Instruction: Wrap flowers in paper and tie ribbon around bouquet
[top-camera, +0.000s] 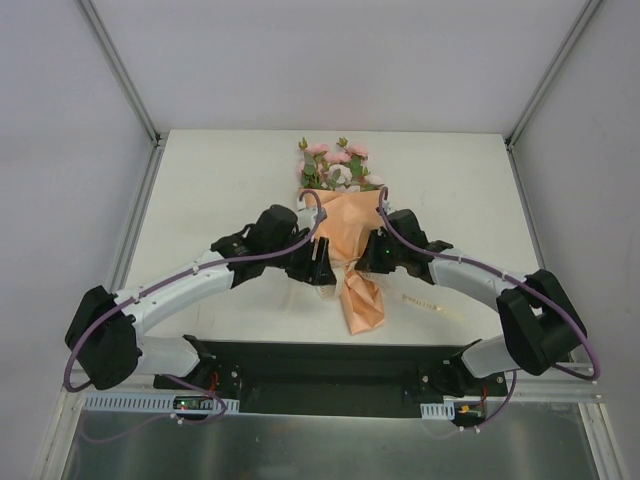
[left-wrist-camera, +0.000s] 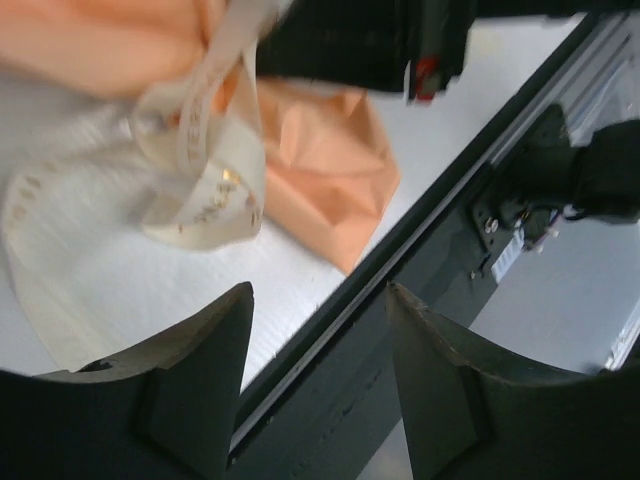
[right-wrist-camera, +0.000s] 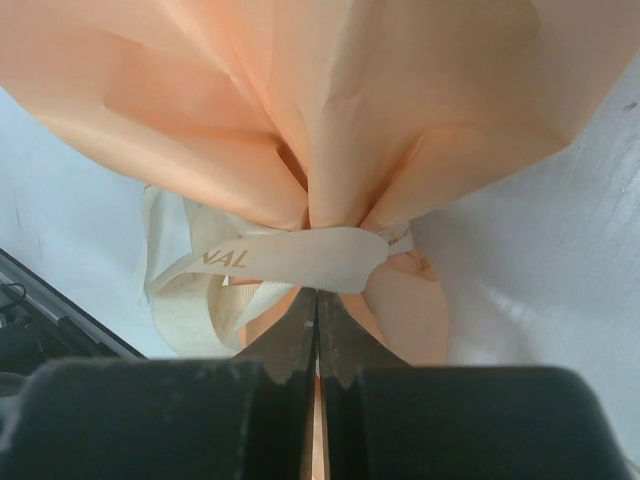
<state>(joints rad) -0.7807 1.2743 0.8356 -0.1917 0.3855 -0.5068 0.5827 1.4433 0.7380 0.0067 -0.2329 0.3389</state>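
Right pincer clenched just under the ribbon, maybe nipping it; left pincer released nearby.

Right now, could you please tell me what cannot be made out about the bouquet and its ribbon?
1. Top view: the ribbon at the bouquet's waist is mostly covered by both arms' jaws; any knot is hidden.
2. Left wrist view: the ribbon's upper strand is blurred and cut off by the top edge.
3. Right wrist view: the paper hides the flowers; whether the shut right jaws pinch the ribbon is unclear.
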